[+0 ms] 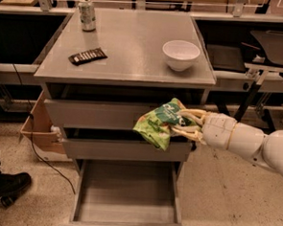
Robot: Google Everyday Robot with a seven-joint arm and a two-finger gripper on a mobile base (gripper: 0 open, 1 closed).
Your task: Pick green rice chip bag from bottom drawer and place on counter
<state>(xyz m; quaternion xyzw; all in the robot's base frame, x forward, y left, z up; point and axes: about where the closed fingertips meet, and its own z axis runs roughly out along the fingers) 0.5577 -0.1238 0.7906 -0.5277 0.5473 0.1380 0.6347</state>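
Mid-transfer, holding green rice chip bag (155,127) clamped in gripper (180,123) just below front edge of counter (130,56); probably needs lifting above it, then releasing.

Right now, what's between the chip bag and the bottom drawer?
Camera view: only the middle drawer's front; the end effector grips the green rice chip bag above the open bottom drawer.

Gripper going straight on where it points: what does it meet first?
The gripper, shut on the bag, points left in front of the top drawer. The bag would likely brush that drawer's front first, though depth is unclear and it may pass clear.
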